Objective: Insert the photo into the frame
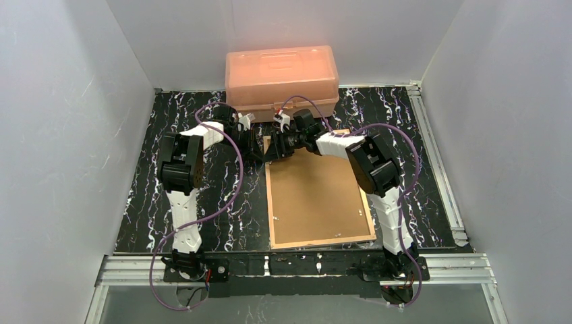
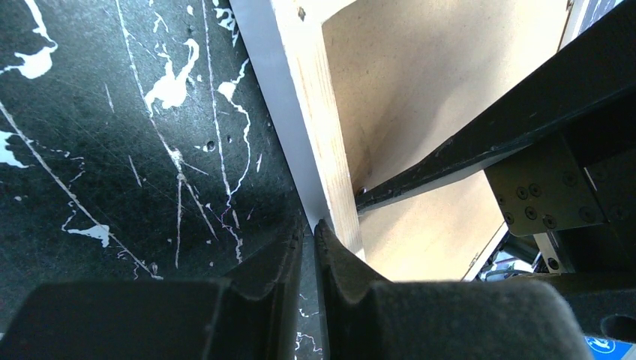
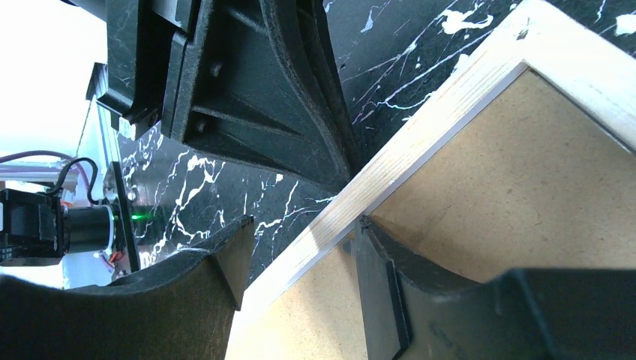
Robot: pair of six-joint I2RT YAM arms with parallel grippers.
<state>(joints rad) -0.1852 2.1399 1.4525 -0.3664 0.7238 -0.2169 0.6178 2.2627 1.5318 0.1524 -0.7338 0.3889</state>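
The frame (image 1: 268, 202) lies back up on the table, its tan wood rails around a brown backing board (image 1: 317, 196). The photo is hidden. Both grippers meet at the frame's far left corner. My left gripper (image 2: 309, 227) is shut, with only a thin slit between the jaws. Its tips rest against the white outer side of the rail (image 2: 322, 127). My right gripper (image 3: 304, 225) is open and straddles the rail (image 3: 420, 142). One of its fingers stands on the backing board (image 3: 525, 187) against the rail's inner edge, the other over the table outside.
An orange plastic box (image 1: 282, 74) stands at the back, just behind the two grippers. White walls close in the left, right and back. Aluminium rails run along the table's right and near edges.
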